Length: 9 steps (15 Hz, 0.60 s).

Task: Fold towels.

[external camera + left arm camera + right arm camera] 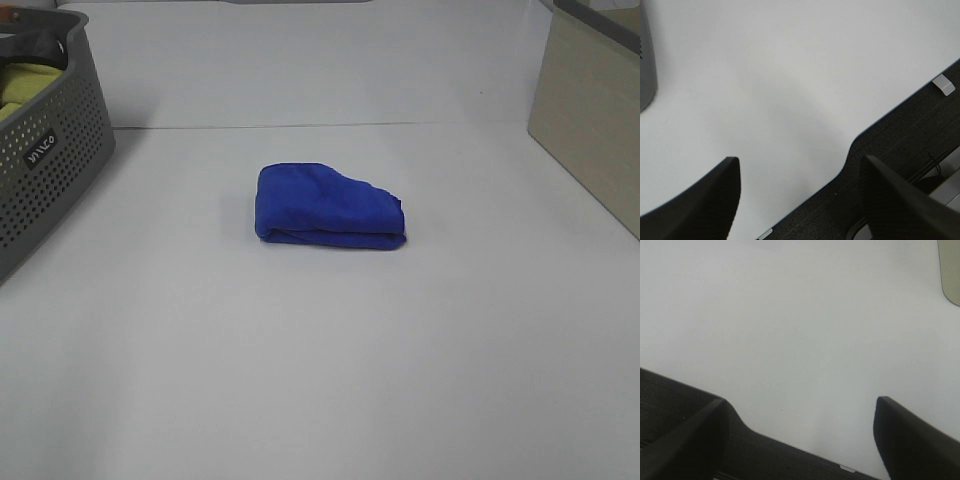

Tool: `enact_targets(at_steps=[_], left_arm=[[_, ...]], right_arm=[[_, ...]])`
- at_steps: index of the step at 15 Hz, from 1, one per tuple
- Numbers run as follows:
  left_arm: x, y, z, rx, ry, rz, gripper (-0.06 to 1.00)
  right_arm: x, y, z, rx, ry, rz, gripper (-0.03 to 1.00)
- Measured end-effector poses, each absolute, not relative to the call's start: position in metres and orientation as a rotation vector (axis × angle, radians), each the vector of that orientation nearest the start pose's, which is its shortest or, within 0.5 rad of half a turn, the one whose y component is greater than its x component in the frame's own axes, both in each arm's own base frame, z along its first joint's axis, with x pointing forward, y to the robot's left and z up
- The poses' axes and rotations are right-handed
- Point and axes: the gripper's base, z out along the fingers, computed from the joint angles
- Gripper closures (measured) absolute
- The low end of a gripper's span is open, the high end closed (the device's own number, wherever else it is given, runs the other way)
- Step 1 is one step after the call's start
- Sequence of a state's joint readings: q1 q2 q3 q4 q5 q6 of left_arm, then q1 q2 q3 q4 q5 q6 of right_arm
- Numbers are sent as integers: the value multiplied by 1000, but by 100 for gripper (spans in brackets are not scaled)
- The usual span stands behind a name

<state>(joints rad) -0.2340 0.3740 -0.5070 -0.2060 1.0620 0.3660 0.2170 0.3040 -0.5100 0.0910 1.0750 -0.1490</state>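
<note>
A royal-blue towel (328, 206) lies folded into a compact bundle near the middle of the white table (320, 360) in the exterior high view. Neither arm shows in that view. In the left wrist view my left gripper (800, 200) hangs open over the table's near edge, its two dark fingers (705, 200) wide apart with nothing between them. My right gripper (800, 440) is likewise open above bare table and the dark edge strip, holding nothing. The towel does not appear in either wrist view.
A grey perforated basket (45, 150) with a yellow-green cloth (25, 85) inside stands at the far left. A beige box (590, 110) sits at the far right. A dark strip (910, 145) borders the table's near edge.
</note>
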Motion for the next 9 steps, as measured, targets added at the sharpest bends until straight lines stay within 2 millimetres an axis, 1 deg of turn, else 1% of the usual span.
enact_targets(at_steps=[2,4,5,6,7,9], left_arm=[[45,-26,273,635,2299,-190,30],[41,-22,274,533,2281,-144,30],[37,-19,276,476,2256,-114,30],[34,-18,277,454,2241,-101,30],[20,-16,279,375,2156,-45,30],[11,-16,280,362,2099,-27,30]], right_arm=[[38,14,274,-360,2317,128,21],[32,10,276,-256,2281,83,21],[27,9,277,-219,2253,65,21],[24,8,278,-205,2235,58,21],[13,8,279,-191,2162,49,21],[2,8,279,-189,2096,44,21]])
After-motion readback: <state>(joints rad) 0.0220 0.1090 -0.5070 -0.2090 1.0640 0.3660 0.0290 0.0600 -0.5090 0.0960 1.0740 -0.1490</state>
